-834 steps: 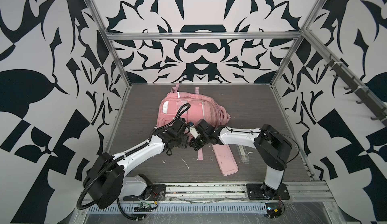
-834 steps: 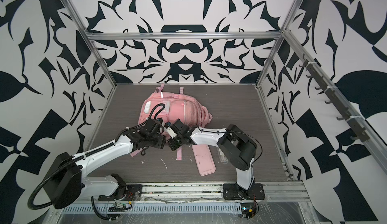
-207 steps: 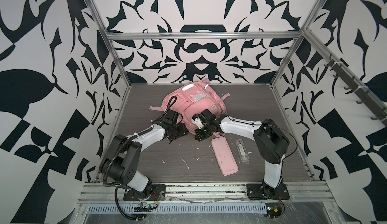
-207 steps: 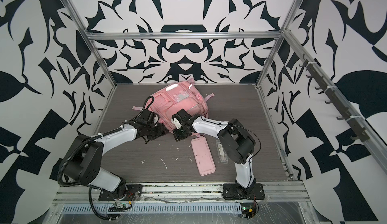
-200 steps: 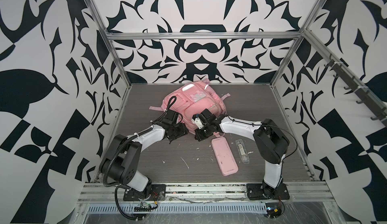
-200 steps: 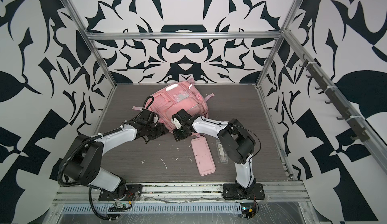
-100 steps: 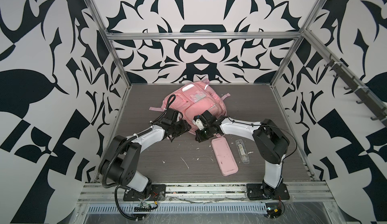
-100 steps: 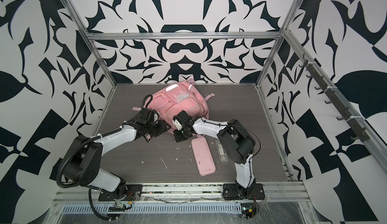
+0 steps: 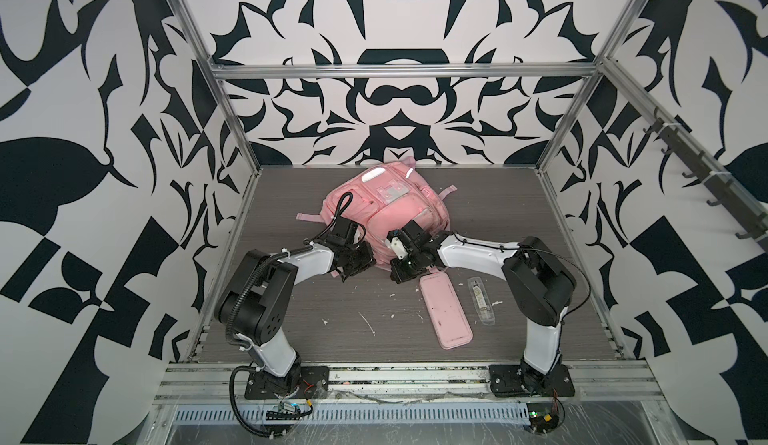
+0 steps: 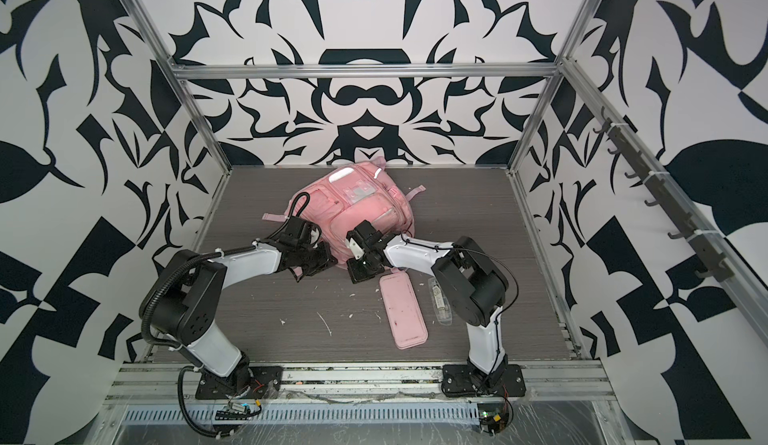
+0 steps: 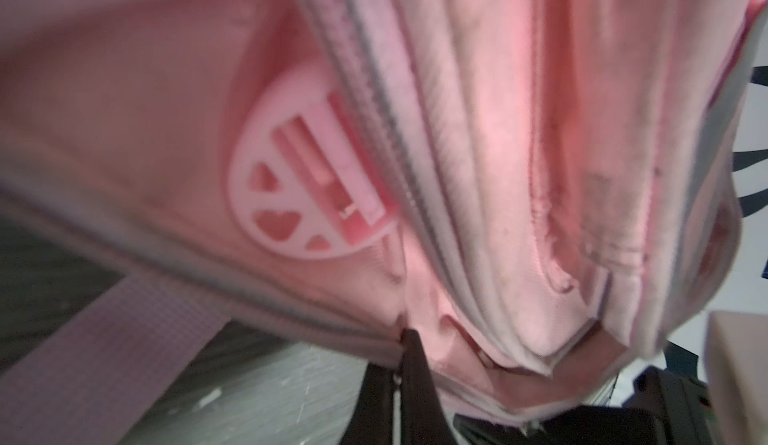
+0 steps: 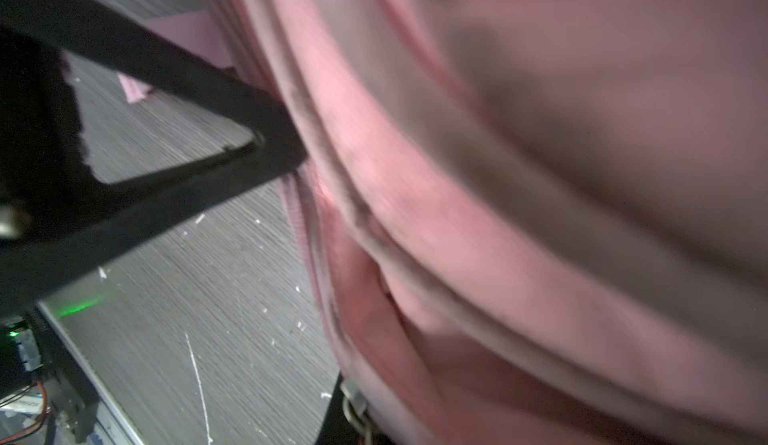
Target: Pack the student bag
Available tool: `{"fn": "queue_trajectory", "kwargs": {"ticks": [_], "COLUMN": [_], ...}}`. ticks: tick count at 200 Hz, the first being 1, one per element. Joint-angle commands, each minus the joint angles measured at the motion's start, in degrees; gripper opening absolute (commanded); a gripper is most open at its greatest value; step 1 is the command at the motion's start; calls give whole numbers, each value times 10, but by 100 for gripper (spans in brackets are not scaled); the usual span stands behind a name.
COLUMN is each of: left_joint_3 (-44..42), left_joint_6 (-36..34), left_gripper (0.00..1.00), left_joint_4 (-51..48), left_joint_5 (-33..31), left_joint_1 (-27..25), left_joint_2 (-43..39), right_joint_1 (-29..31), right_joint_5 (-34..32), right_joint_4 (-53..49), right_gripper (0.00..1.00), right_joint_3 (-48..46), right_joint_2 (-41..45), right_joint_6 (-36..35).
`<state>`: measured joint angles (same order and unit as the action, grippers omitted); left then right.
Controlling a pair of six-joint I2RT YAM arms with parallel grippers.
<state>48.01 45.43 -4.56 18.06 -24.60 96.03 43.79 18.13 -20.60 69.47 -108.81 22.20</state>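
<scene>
The student bag (image 9: 386, 214) (image 10: 353, 214) is lying as a soft, domed heap of pink woven fabric at 12 o'clock on the grey, wood-grained tabletop (image 9: 332, 310) (image 10: 291, 301), close to the back wall. A clear plastic patch (image 9: 390, 191) and a glossy silver strip (image 9: 373, 176) are showing on its top, and a flat webbing strap (image 9: 307, 217) is trailing out at its 9 o'clock side.

The left gripper (image 9: 371, 258) (image 10: 330, 261) is sitting at the bag's 7 o'clock edge. In the left wrist view its slim black fingers (image 11: 413, 364) are pressing together on the grey-piped hem of the bag (image 11: 498, 131), where the cloth is puckering. A round rubbery badge (image 11: 299, 189) with heart cut-outs is sitting beside a ribbed zip line there.

The right gripper (image 9: 395, 262) (image 10: 353, 266) is meeting the bag at 6 o'clock. Its tapered black fingers (image 12: 232, 102) are forming a closed wedge, nipping a grubby seam of the padded pink cloth (image 12: 540, 172).

A flat, rounded oblong pencil case (image 9: 446, 312) (image 10: 405, 312) is lying at 5 o'clock from the bag, with a narrow clear packet (image 9: 482, 301) (image 10: 439, 301) just beside it at 3 o'clock. White flecks are dotting the tabletop near both.
</scene>
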Motion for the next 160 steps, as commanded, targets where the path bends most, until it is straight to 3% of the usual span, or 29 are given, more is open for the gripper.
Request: {"fn": "queue_trajectory", "kwargs": {"ticks": [1, 52, 89, 160], "left_joint_3": [7, 10, 22, 104], "left_joint_6": [-8, -28, -27, -23], "left_gripper": [0, 0, 0, 0], "left_joint_4": [-16, -42, -45, -57], "left_joint_5": [-25, -43, -46, -55], "left_joint_1": [34, 106, 152, 179], "left_joint_2": [-2, -36, -39, 9], "right_joint_1": [-24, -120, -191, -208], "right_joint_5": [-15, -25, -58, -42], "right_joint_4": [-61, -85, -99, -116], "right_gripper": [0, 0, 0, 0], "right_joint_3": [-30, -95, -86, -61], "right_joint_2": [58, 142, 146, 124], "right_joint_6": [-14, -35, -45, -61]}}
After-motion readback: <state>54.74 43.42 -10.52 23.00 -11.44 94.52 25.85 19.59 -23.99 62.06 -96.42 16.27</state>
